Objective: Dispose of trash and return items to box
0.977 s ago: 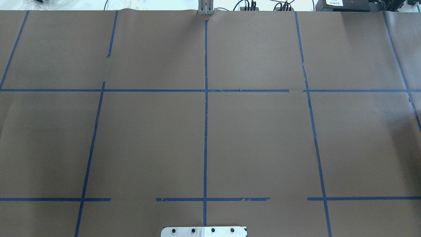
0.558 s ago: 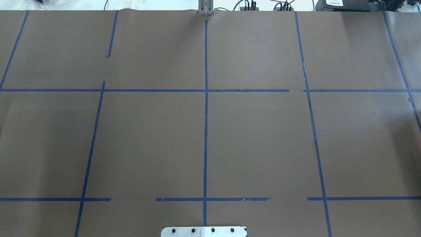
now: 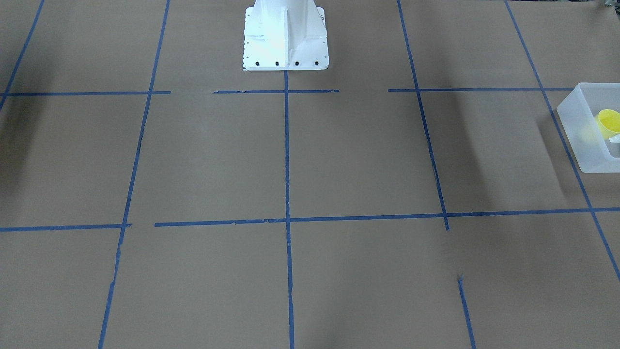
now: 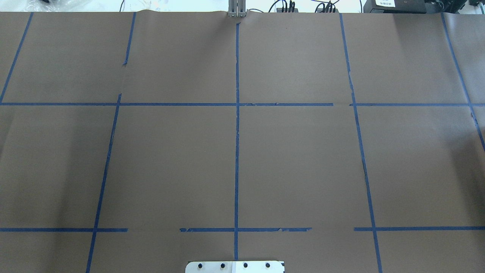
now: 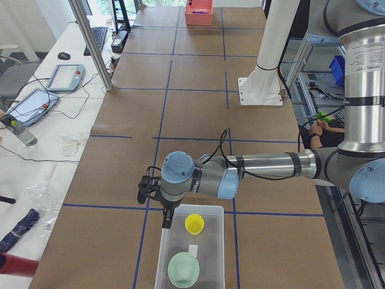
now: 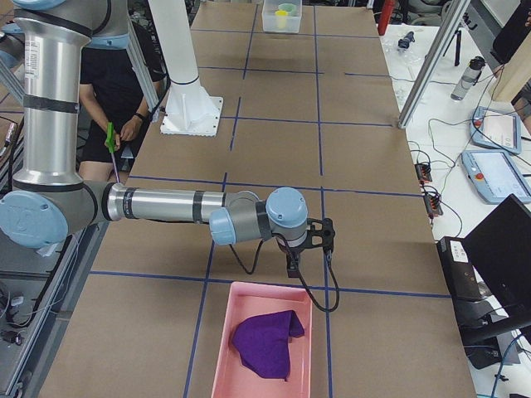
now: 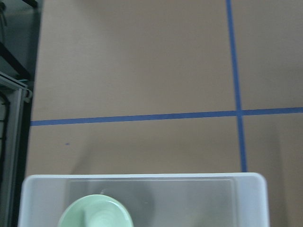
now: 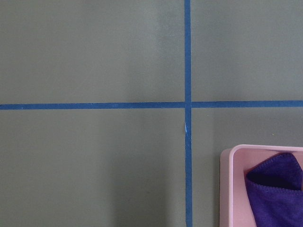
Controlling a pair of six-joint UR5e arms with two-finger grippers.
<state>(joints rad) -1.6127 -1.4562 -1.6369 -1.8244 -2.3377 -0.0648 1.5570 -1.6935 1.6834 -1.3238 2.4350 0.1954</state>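
Unchanged since the earlier overhead frames: brown-paper counter (image 4: pixel 303 159) w/ blue tape grid (image 4: pixel 237 151) and metal base plate (image 4: pixel 235 267) at the near edge; neither arm shows in that view.

Task items. Yellow cup (image 5: pixel 194 223) sits inside the frosted box (image 5: pixel 161 256), in the half nearer the robot arm, mouth visible; upright vs. leaning cannot be told. Pale green bowl (image 5: pixel 183 269) occupies the other half, w/ a small white scrap (image 5: pixel 193 248) between bowl and cup. Box stands at the counter's end on the robot's left, cut by the front view's right edge (image 3: pixel 576 131), cup (image 3: pixel 609 122) showing through it.

Arms. Left gripper (image 5: pixel 165 226) hangs over the box's rim, beside the cup; forearm stretches across the counter just beyond the box. Right gripper (image 6: pixel 292 272) hangs just off the rim of a pink tray (image 6: pixel 222 332) holding a purple cloth (image 6: pixel 264 342) at the opposite end. Jaws of both: seen only from the side views, so spread or pressed together cannot be told.

Surroundings. White pedestal (image 3: pixel 286 34) stands mid-counter on the robot's side. Seated operator (image 6: pixel 124 91) behind the right arm. Teach pendants (image 5: pixel 63 76) and cables lie on the adjacent bench.
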